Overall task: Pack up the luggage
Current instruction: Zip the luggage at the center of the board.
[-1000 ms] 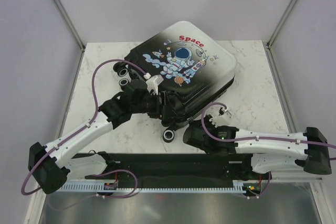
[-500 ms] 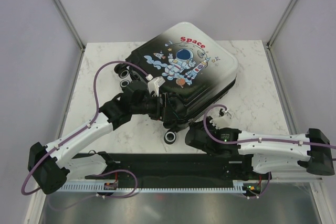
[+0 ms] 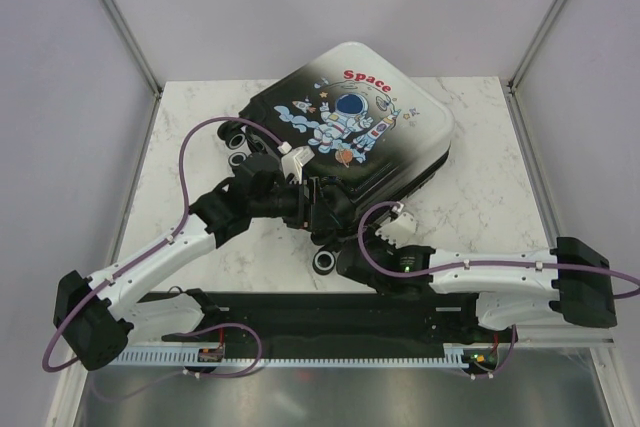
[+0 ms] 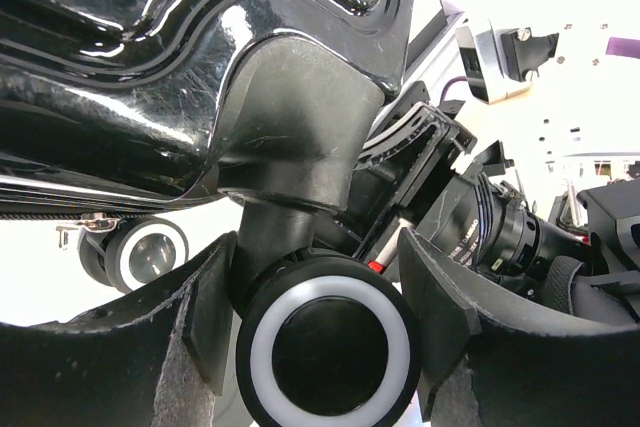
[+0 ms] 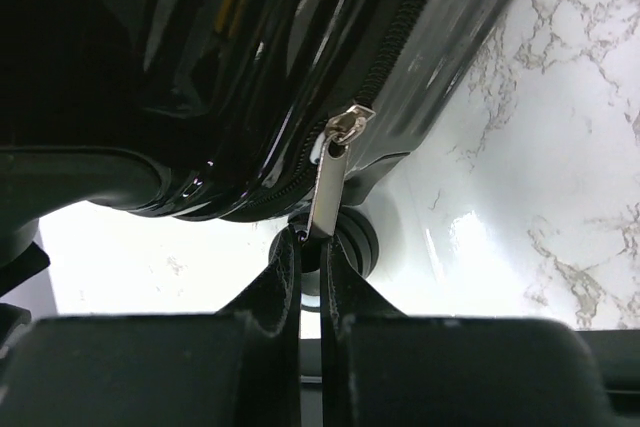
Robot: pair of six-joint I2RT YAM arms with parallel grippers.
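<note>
The luggage point(image 3: 350, 117), a black-to-white hard shell with an astronaut and red "Space" print, lies tilted on the marble table point(image 3: 480, 197). My left gripper point(image 3: 318, 205) is at its near left corner. In the left wrist view a black wheel with a white ring point(image 4: 325, 347) sits between the two fingers, which are closed against its sides under the glossy shell point(image 4: 200, 47). My right gripper point(image 3: 345, 250) is at the near edge. Its fingers point(image 5: 290, 277) are shut on the tip of the silver zipper pull point(image 5: 328, 187), which hangs from the zip line.
Two more wheels point(image 3: 237, 147) stick out at the luggage's left side and one point(image 3: 323, 260) is by the right gripper. The right arm's wrist point(image 4: 500, 217) is close beside the left gripper. Frame posts and walls bound the table.
The right arm has slid leftward along the luggage's near edge with the zipper pull in its fingers. The luggage has shifted slightly. The left gripper stays on the wheel.
</note>
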